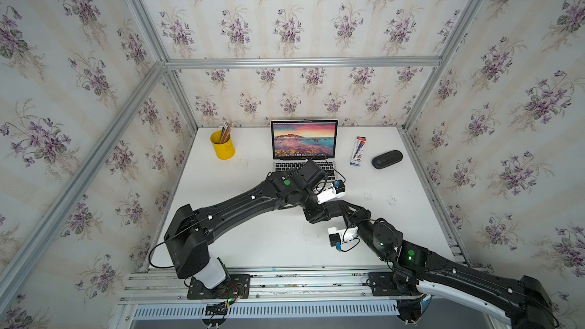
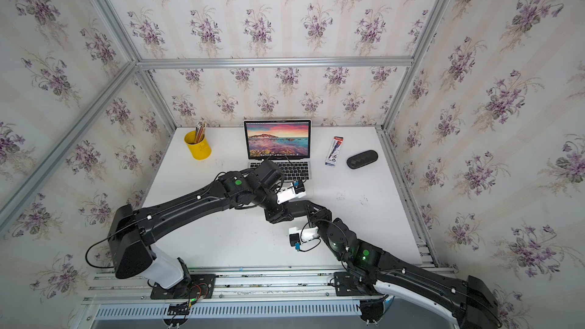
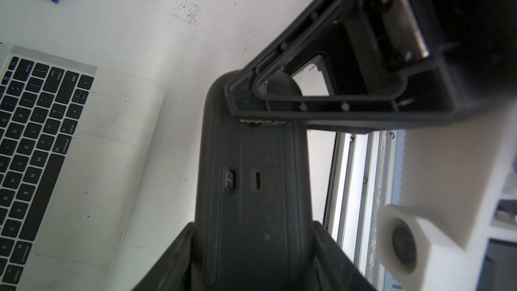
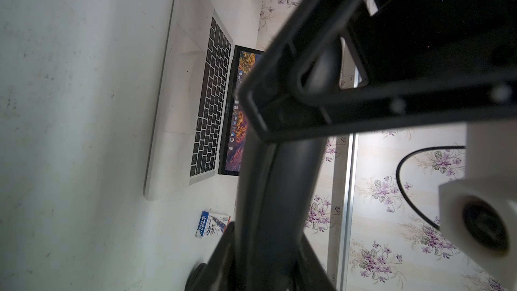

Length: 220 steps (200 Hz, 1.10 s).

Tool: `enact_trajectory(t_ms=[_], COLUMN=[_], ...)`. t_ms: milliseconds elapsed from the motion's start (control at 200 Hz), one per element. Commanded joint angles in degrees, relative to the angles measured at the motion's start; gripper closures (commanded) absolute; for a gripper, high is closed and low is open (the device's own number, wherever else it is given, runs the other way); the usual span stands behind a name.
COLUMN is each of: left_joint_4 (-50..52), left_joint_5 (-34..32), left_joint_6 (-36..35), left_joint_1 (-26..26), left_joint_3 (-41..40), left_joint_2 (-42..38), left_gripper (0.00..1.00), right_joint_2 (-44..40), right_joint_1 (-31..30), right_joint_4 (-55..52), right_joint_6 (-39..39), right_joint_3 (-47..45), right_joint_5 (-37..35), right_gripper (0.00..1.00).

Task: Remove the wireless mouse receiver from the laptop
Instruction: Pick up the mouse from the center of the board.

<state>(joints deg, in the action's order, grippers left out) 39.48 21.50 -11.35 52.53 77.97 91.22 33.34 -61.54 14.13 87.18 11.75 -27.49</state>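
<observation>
Both of your grippers are clamped on one thing, the black mouse (image 3: pixel 251 163). Your left gripper (image 3: pixel 253 225) grasps it across its width, fingers (image 3: pixel 173 261) pressed to either long side. The mouse's flat underside and its two small slots face the left wrist camera. Your right gripper (image 4: pixel 268 230) pinches the mouse's other end across its thin faces. From the left wrist you see one of the right gripper's fingers (image 3: pixel 307 113) lying over that end. The mouse is held off the tabletop (image 1: pixel 253 242), between the two arms and just in front of the laptop (image 1: pixel 304 140). In both top views it shows as a dark bar between the grippers.

The laptop sits open at the middle of the tabletop's far edge, its screen lit with a sunset coast. In both top views your left arm covers part of its keyboard. You will not find the wireless mouse receiver in these pictures: it is too small or hidden, so I cannot tell where it is.

A yellow pencil cup (image 1: pixel 222 147) stands toward the far left corner. A pencil box (image 1: pixel 358 150) and a black oblong case (image 1: pixel 386 159) lie toward the far right corner, the box between laptop and case.
</observation>
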Motion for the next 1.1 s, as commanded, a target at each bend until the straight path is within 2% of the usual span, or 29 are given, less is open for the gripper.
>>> enact_trajectory(t_ms=[0, 80, 555, 689, 829, 869, 884, 914, 1094], left_joint_4=[-3.4, -4.1, -10.1, -11.2, -11.5, -11.9, -12.1, -12.6, -16.7], left_joint_5=[-7.0, -6.6, -1.3, -1.3, 0.3, 0.2, 0.0, -0.2, -6.3], left_joint_6=[0.6, 0.6, -1.8, -2.1, -2.6, -2.6, -2.6, -2.7, -2.6], left_joint_1=[-0.3, -0.3, 0.1, 0.2, 0.1, 0.2, 0.2, 0.2, 0.1], left_joint_3=[-0.3, -0.8, -7.1, -8.2, -8.4, -8.7, -8.8, -9.2, -12.7], left_joint_2=[-0.5, -0.8, -5.5, -6.4, -7.2, -7.7, -7.9, -8.3, -13.4], left_gripper=[0.39, 0.39, 0.32, 0.26, 0.14, 0.10, 0.04, 0.00, 0.01], right_joint_2=[-0.2, -0.2, 2.3, 2.7, 2.5, 2.4, 2.3, 2.3, 1.8], right_joint_1=[-0.2, -0.2, -0.2, -0.2, -0.2, -0.2, -0.2, -0.2, 0.5], right_joint_4=[0.6, 0.8, 0.6, 0.2, -1.0, -1.5, -1.7, -2.4, -9.1], right_joint_6=[-1.5, -1.6, -6.2, -7.2, -8.5, -8.9, -9.2, -10.1, -18.6], right_joint_3=[0.7, 0.7, 3.4, 3.8, 4.0, 4.1, 4.1, 4.3, 6.4], right_joint_5=[1.1, 1.0, 0.4, 0.5, 0.7, 0.8, 0.8, 0.8, 1.2], right_gripper=[0.94, 1.00, 1.00, 1.00, 1.00, 1.00, 1.00, 1.00, 1.00])
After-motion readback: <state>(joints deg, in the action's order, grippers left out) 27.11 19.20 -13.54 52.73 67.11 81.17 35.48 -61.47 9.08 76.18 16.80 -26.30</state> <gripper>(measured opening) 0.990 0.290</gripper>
